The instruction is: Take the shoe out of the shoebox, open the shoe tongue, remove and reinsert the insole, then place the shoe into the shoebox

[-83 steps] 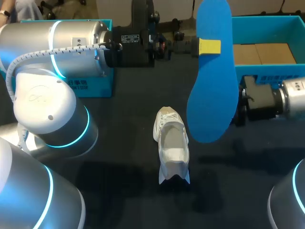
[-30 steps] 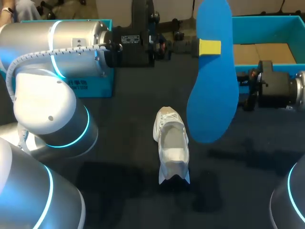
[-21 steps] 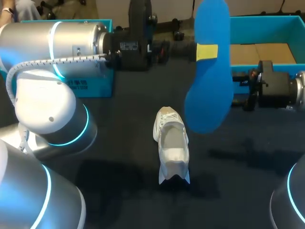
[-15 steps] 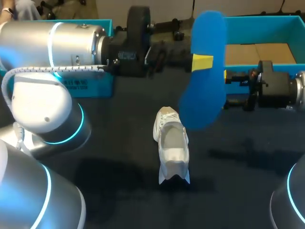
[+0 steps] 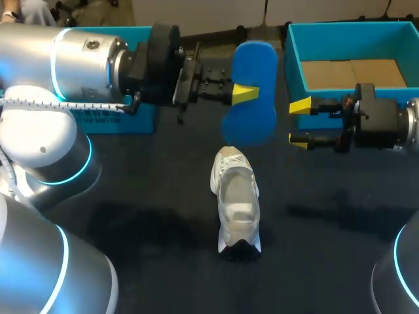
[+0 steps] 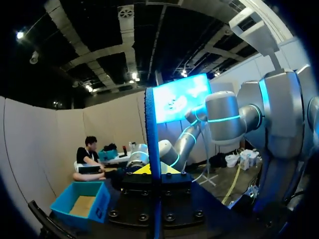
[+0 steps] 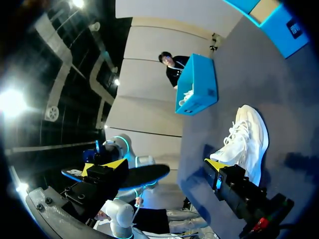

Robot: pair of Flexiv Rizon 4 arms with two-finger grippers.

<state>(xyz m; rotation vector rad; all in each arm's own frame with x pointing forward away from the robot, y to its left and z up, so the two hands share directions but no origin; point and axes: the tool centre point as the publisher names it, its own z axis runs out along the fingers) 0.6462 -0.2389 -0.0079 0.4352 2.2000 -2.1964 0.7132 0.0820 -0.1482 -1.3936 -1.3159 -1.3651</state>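
My left pincer grips the flat blue foam insole. The white lace-up sneaker sits on the dark tabletop at its 6 o'clock, long axis running 12-to-6. My right pincer, fingers spread and empty, waits at 3 o'clock.

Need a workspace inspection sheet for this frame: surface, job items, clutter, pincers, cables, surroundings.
Surface: dark table.
Job's things: white shoe upright on its sole mid-table, opening up; blue insole held in the air beyond it; blue shoebox open at the far right, brown floor showing.
Clutter: second blue box behind the left arm.
Pincers: left pincer shut on the insole; right pincer open, empty, beside the shoebox's near corner.
Cables: white ribbed hose along the left arm.
Surroundings: pale wall panels, people.
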